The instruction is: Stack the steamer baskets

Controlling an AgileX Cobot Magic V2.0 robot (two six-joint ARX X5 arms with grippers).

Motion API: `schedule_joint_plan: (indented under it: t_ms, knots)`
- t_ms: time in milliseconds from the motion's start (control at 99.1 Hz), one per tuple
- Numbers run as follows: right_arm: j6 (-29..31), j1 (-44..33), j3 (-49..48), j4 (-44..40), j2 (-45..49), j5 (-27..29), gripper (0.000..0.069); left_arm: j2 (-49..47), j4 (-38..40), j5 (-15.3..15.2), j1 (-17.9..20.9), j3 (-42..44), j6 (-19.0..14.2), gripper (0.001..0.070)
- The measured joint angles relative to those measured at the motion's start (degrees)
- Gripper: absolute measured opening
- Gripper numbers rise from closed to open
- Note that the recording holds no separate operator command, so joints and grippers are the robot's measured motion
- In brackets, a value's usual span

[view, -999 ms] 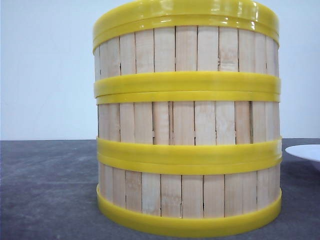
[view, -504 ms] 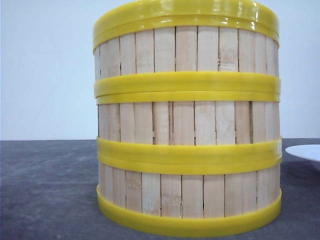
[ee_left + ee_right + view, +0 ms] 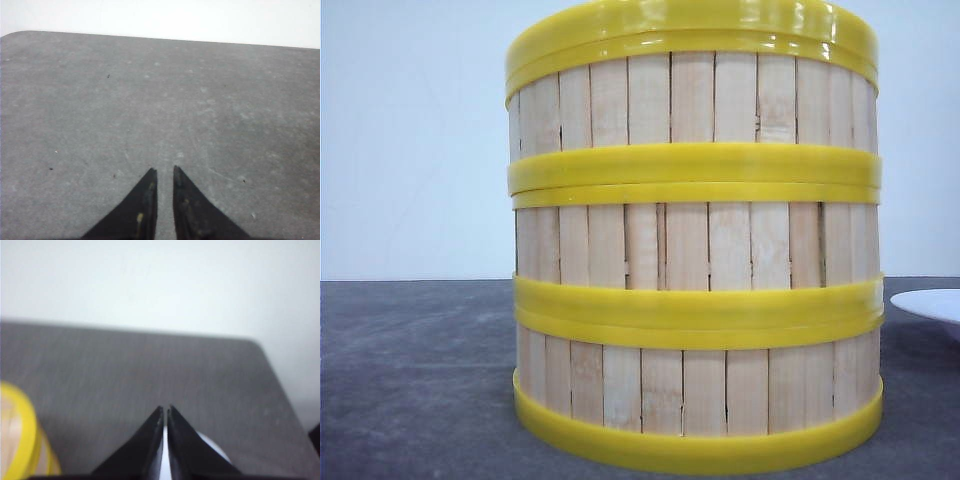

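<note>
Three steamer baskets [image 3: 695,240] stand stacked on the grey table [image 3: 420,380], filling the near view, a white plate [image 3: 930,303] just right of them. The left gripper [image 3: 165,172] and right gripper [image 3: 165,410] each have fingers nearly together, holding nothing, above the table.

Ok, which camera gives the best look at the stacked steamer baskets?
The front view: the steamer baskets fill it, three tiers stacked, slats and yellow rings sharp. The right wrist view catches only a blurred yellow edge beside the shut end effector. The left wrist view shows none.
</note>
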Motion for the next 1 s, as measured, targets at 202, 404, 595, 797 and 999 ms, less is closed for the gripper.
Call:
schedule_joint_plan:
  t_ms: [202,404,595,797,999]
  knots:
    - [-8.83,-15.93,-9.01,11.04,-1.46,-12.87,0.0008,0.0,0.0,0.0,0.0,0.0,0.0,0.003]
    - [-10.23,-28.13,-24.55,22.49,-6.29,-26.12,0.0008,0.0,0.0,0.0,0.0,0.0,0.0,0.003]
    - [-9.97,-31.1,-41.79,27.93,-14.62,-29.03,0.0008,0.0,0.0,0.0,0.0,0.0,0.0,0.003]
    - [-8.15,-32.65,-53.81,29.33,-24.87,-29.11,0.0008,0.0,0.0,0.0,0.0,0.0,0.0,0.003]
    - [-5.9,-33.29,-59.14,31.41,-30.21,-29.33,0.0007,0.0,0.02,0.02,0.0,-0.02,-0.02,0.003]
